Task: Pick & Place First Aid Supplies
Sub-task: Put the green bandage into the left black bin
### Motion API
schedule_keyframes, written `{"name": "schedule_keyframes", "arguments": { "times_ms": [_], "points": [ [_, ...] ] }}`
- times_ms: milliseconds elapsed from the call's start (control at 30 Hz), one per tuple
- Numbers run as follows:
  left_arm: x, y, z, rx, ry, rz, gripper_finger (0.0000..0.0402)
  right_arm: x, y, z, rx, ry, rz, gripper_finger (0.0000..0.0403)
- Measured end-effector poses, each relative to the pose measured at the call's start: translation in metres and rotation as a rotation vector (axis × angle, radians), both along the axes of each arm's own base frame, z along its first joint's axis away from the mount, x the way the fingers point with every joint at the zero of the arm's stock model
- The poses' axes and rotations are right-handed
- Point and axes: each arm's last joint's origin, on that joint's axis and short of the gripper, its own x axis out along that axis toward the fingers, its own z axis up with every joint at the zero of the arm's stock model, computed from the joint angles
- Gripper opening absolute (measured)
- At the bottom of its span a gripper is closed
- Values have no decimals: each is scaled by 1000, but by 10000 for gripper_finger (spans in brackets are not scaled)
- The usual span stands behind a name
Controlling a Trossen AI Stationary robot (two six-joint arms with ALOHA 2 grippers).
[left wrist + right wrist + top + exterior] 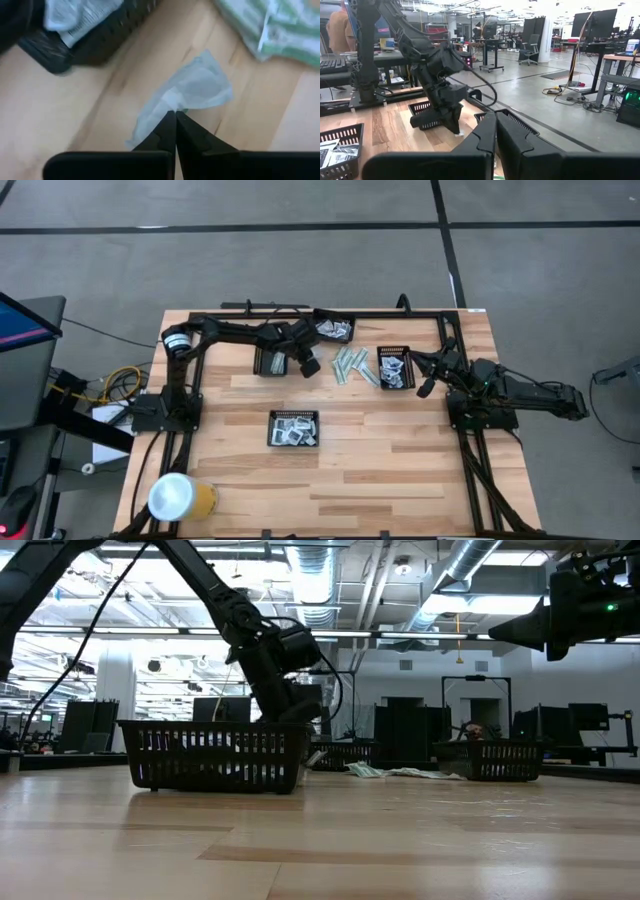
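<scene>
The left pincer (175,114) is closed on a pale packet (190,95) lying on the tabletop (60,115) beside green-white strips (270,30). The right pincer (496,117) hovers closed, empty. No writing is legible.

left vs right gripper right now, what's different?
The left gripper is down at the table between the back trays, pinching a pale packet; the right gripper is raised off the table by the right-hand tray, holding nothing. The left arm is stretched across the back of the table, while the right arm is folded near its base. Both are shut.
</scene>
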Motion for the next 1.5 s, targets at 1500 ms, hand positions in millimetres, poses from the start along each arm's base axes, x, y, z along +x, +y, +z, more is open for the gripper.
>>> {"name": "schedule_keyframes", "arguments": {
  "times_ms": [1500],
  "points": [
    [-96,-36,50,-234,65,593,54,0,0,0,0,0,0,8]
  ]
}}
